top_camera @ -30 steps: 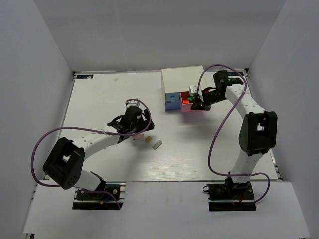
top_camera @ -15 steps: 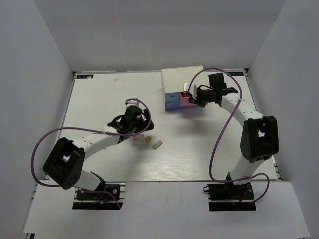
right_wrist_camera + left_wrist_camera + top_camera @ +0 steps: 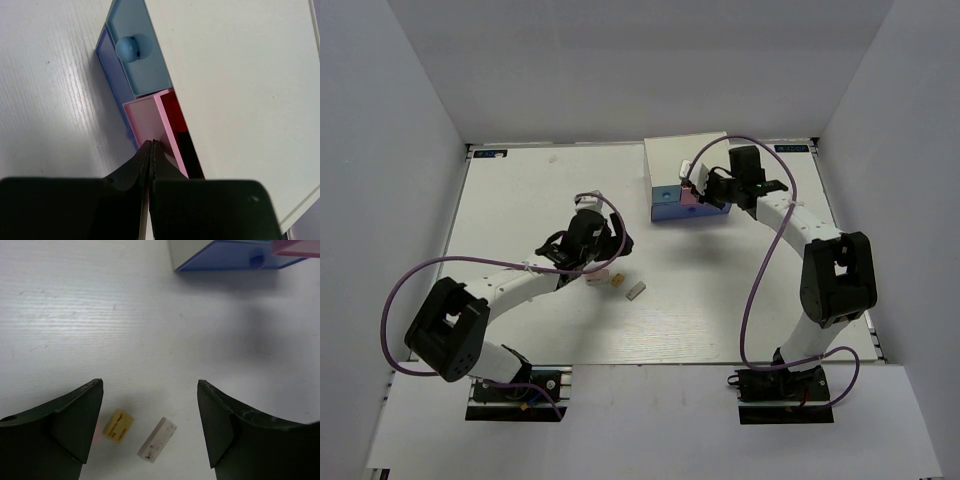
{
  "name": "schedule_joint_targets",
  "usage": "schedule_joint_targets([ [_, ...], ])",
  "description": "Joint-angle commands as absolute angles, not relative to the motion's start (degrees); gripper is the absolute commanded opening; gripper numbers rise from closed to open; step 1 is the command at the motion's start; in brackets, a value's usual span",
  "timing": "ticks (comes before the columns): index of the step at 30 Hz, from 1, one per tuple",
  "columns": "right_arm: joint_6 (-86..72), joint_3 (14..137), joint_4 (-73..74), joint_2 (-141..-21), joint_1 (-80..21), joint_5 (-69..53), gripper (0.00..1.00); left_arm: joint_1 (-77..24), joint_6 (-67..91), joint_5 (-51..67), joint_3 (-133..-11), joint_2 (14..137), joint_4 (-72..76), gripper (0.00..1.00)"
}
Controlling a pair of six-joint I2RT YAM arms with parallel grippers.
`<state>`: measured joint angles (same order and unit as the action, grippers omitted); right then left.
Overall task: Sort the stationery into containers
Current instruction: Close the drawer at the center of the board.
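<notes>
Holds the left fingers (image 3: 75, 415) wide apart above the table (image 3: 100, 315), touching nothing. Hovers over the tan eraser (image 3: 118, 425) and grey eraser (image 3: 157, 438), side by side near the table's middle. Has the right fingers (image 3: 130, 170) pressed fully together, tips at the front wall of the pink drawer (image 3: 142, 117) (partly out of the cabinet (image 3: 240, 75), far side, right of centre).

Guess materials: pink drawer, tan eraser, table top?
The pink drawer: likely moulded plastic, smooth thin walls, flat even colour, faintly glossy. The tan eraser: probably rubber or vinyl, matte block with faint print. The table: white sheet, fine parallel ribs with soft sheen, perhaps corrugated plastic; can't confirm.
</notes>
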<state>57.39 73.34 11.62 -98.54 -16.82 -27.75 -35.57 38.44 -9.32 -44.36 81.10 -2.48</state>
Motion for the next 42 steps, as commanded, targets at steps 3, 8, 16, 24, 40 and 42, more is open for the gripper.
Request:
schedule_joint_targets([
  [3, 55.28, 71.28, 3.97, -97.21, -17.32, -23.30, 0.00, -36.39, 32.35, -3.35, -46.56, 81.38, 11.24, 0.68],
  [8, 54.67, 71.37, 3.61, -97.12, -17.40, -22.68, 0.00, -36.91, 27.87, 2.28, -56.84, 90.41, 11.25, 0.40],
  [16, 50.98, 71.45, -1.06, -97.56, -17.14, -17.58, 0.11, -38.06, 26.10, 4.04, -66.26, 98.34, 10.72, 0.53],
  [24, 53.35, 68.39, 4.31, -93.70, -16.96, -30.74, 0.31, -39.63, 26.10, 2.47, -66.79, 98.88, 10.20, 0.63],
  [40, 24.01, 61.88, 1.34, -89.48, -17.49, -43.59, 0.80, -39.46, 31.11, -8.33, -54.96, 87.91, 5.46, 0.60],
  [42, 18.82, 59.08, -2.78, -88.86, -18.02, -43.42, 0.61, -39.46, 31.64, -9.66, -50.83, 84.92, 4.66, 0.60],
])
